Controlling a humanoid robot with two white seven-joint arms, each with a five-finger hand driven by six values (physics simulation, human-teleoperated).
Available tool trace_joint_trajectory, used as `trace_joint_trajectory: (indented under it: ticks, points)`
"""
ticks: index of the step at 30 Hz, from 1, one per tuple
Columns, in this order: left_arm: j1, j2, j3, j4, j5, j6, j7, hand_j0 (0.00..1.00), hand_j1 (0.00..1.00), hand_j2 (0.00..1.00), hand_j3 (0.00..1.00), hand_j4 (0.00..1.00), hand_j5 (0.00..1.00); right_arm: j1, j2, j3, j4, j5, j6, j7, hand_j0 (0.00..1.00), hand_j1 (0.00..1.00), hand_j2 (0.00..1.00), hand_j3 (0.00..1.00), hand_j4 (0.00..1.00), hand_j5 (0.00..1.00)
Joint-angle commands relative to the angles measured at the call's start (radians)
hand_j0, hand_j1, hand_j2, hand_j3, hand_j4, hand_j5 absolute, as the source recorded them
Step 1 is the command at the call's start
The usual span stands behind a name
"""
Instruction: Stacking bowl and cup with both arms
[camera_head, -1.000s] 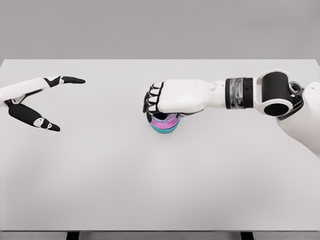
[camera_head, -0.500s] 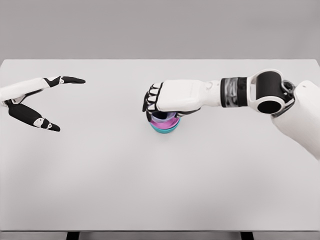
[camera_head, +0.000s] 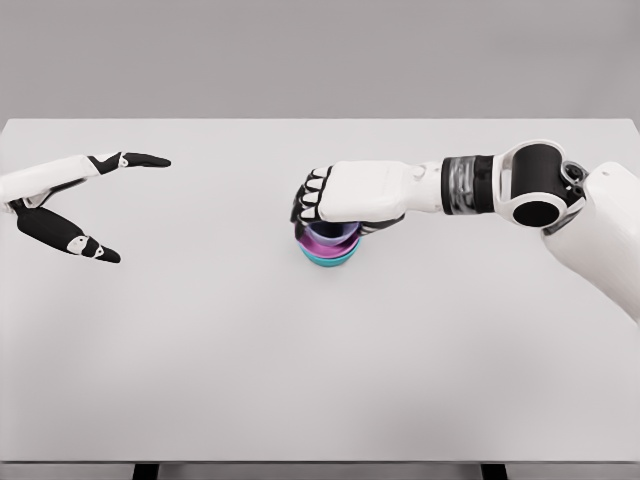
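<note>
Purple cup (camera_head: 328, 237) sits nested in the magenta bowl inside the teal one (camera_head: 329, 257) mid-desk (camera_head: 300, 380), and we see our right hand (camera_head: 345, 195) curled over its top, gripping it. Near the left edge, our left hand (camera_head: 70, 200) hangs spread, holding nothing.

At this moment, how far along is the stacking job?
Looks done: the purple cup already sits in the magenta bowl inside the teal one mid-table. In hand: the right hand is curled over the cup from above. Left: releasing and withdrawing. The left hand rests open at the left edge.
</note>
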Motion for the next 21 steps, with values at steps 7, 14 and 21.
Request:
trace_joint_trajectory:
  ticks: [7,14,21]
  points:
    - [0.0,0.001,0.001,0.0,0.008,0.002,0.0,1.0,1.0,1.0,1.0,1.0,1.0,-0.002,-0.011,-0.016,-0.006,-0.009,0.003,0.0,1.0,1.0,1.0,1.0,1.0,1.0]
    - [0.0,0.001,0.001,0.0,0.008,0.002,0.0,1.0,1.0,1.0,1.0,1.0,1.0,0.034,-0.18,-0.281,0.029,-0.02,0.003,0.0,1.0,1.0,1.0,1.0,1.0,1.0]
    - [0.005,0.0,0.002,-0.002,0.008,0.002,0.0,1.0,1.0,1.0,1.0,1.0,1.0,0.175,-0.283,-0.404,0.156,-0.018,0.003,0.0,1.0,1.0,1.0,1.0,1.0,1.0]
